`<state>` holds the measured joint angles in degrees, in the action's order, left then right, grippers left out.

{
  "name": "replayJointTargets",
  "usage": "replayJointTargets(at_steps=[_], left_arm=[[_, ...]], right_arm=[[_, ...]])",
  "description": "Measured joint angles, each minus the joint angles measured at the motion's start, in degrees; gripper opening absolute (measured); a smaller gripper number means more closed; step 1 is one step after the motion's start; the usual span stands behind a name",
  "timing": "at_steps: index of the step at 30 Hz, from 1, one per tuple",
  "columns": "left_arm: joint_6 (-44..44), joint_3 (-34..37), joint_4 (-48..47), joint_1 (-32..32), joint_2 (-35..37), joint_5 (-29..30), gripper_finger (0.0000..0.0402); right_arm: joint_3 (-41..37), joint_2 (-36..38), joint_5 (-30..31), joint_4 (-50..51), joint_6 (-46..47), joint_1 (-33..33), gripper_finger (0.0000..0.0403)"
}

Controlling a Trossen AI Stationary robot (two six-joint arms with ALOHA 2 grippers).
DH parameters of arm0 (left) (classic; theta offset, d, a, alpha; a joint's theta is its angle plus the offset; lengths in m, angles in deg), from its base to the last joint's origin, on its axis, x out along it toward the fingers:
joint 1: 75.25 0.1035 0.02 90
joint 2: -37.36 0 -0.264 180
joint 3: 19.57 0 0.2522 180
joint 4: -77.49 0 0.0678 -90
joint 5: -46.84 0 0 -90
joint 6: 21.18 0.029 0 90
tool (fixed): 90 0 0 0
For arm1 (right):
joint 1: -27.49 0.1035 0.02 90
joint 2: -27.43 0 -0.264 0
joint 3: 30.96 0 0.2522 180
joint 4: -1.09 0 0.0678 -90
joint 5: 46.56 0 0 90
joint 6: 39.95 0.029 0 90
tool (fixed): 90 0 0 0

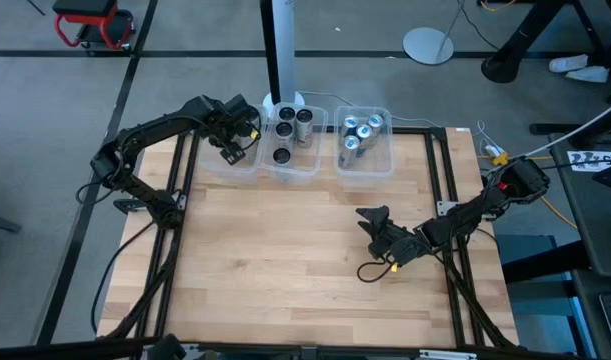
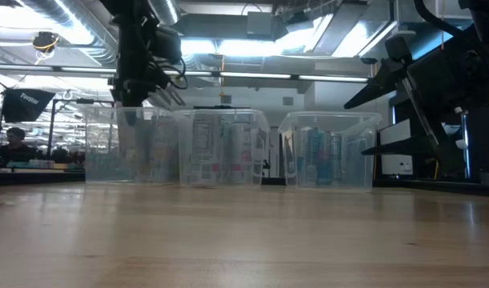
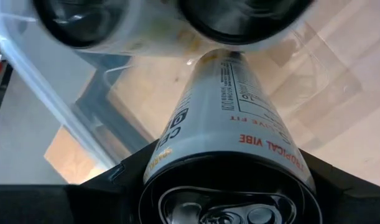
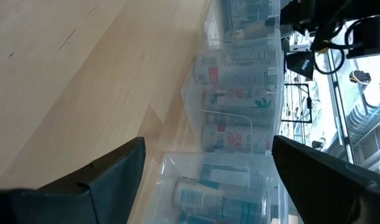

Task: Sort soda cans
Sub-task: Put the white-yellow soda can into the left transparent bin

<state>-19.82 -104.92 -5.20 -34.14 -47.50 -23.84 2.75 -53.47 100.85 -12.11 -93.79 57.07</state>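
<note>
The left gripper (image 1: 231,143) was up at the far-left side of the table, poised over the left bin (image 1: 247,163), and its fingers were clamped on a soda can (image 3: 230,118). In the left wrist view that can filled the frame, dark-topped, silver-sided, with red lettering, lowered inside the clear left bin with 2 more dark tops close beside it.

Out on the open wood, right of centre, the right gripper (image 1: 375,222) waited with its fingers spread wide and nothing between them.

As for the rest of the cans: the middle bin (image 1: 293,172) held 4 dark-topped cans (image 1: 291,128), standing upright. The right bin (image 1: 365,165) held the teal-topped cans (image 1: 360,130), bunched toward its far end. No can showed loose on the table top.

The risk looked to be the release. The held can sat toward the left and front of the left bin, so a drop from there could tip the can, or knock it against the 2 neighbours. The thin plastic bins seemed light, and a nudge from the fingers could shove one along the wood.
</note>
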Motion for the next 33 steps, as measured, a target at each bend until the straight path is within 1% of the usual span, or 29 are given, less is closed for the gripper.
replayJointTargets(at_steps=[9, 15, 18, 21, 24, 28, 33], left_arm=[[3.16, 4.79, 4.03, -0.07, 0.00, -0.57, 0.0251], [5.14, 5.73, 7.81, -0.07, 0.09, -0.02, 0.0307], [6.26, 6.36, 10.62, -0.06, 0.11, 0.02, 0.0317], [6.29, 6.47, 11.43, -0.07, 0.11, 0.27, 0.0320], [6.25, 6.47, 11.07, -0.07, 0.11, 0.86, 0.0321], [6.21, 6.16, 7.98, -0.07, 0.11, 3.19, 0.0322], [6.00, 4.40, 5.82, -0.07, 0.46, 3.51, 0.0323]], right_arm=[[0.00, 0.00, 0.00, 0.00, 0.00, 0.00, 0.0348], [0.00, 0.00, 0.00, 0.00, -0.02, 0.00, 0.0348], [0.00, 0.00, 0.00, 0.00, -0.02, 0.01, 0.0348], [0.00, 0.00, 0.00, 0.00, -0.04, 0.02, 0.0348], [0.00, 0.00, 0.00, 0.01, -0.04, 0.00, 0.0348], [0.00, 0.00, 0.00, 0.02, -0.04, 0.00, 0.0348], [0.00, 0.00, 0.01, 0.00, -0.04, 0.02, 0.0348]])
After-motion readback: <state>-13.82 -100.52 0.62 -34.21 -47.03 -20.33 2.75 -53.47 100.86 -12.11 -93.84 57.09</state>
